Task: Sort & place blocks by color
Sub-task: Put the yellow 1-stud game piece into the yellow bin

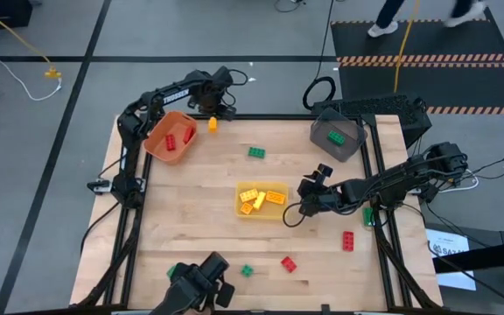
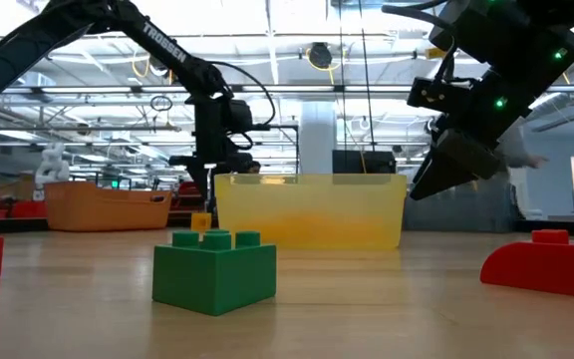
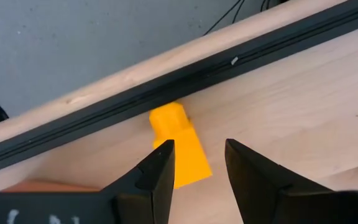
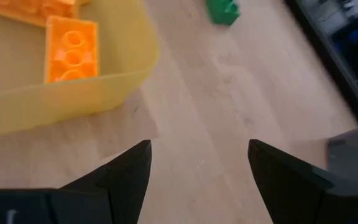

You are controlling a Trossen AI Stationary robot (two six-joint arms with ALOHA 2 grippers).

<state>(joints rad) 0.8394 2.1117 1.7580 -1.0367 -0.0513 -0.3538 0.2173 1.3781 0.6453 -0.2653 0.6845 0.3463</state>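
Yellow block point(image 3: 180, 149) beneath left gripper point(image 3: 196, 163)

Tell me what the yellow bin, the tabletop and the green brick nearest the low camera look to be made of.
Yellow bin: thin translucent plastic, it seems; light glows through its wall. Tabletop: pale wood, probably sealed; grain and board seams show in the high view. Green brick: hard moulded plastic by its look, with crisp studs, flat faces and a smooth, slightly glossy finish.

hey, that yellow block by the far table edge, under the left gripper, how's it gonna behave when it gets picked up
The yellow block looks like rigid moulded plastic, so probably stiff and light. Its smooth sides might slip between the left gripper fingers. Lying flat on the table, it seems unlikely to roll.
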